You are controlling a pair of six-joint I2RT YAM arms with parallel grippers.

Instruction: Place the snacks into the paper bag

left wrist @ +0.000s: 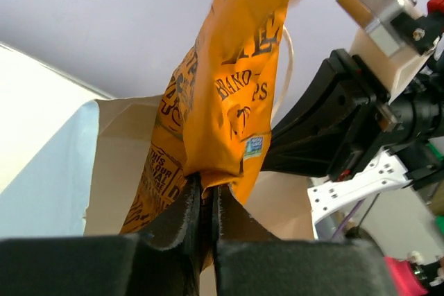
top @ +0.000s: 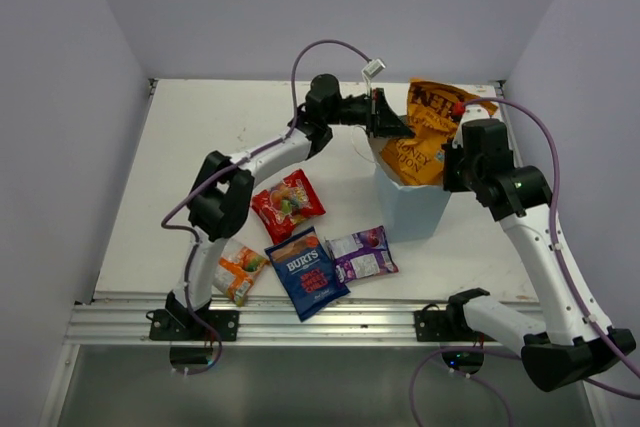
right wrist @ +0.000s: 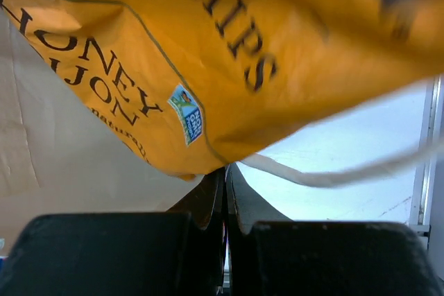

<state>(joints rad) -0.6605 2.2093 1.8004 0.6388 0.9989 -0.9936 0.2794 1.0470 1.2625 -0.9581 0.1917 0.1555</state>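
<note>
Far left on the bench [top: 180, 147], nr the front edge: orange-white packet [top: 238, 272], then red packet [top: 288, 204], Burts bag [top: 307, 272] and purple-white packet [top: 362, 254]. All four lie flat, outside the paper bag [top: 415, 209].

My left fingers [left wrist: 182, 223] are pressed together, and I reckon they're clamped on the left side of the Kettle bag [top: 432, 132]. It's only partly in, w/ its top half sticking up and leaning back over the rim.

My right fingers [right wrist: 246, 209] are pinched together too, apparently on the paper bag's right rim, w/ a string handle [right wrist: 333, 171] running just past them.

Risks:
- If I let go now, the Kettle bag prob hangs on the rim or flops out, since it's big and crinkly.
- Pushing it down hard could buckle or tip the light paper bag if the right pinch slips.
- The handle could snag.
</note>
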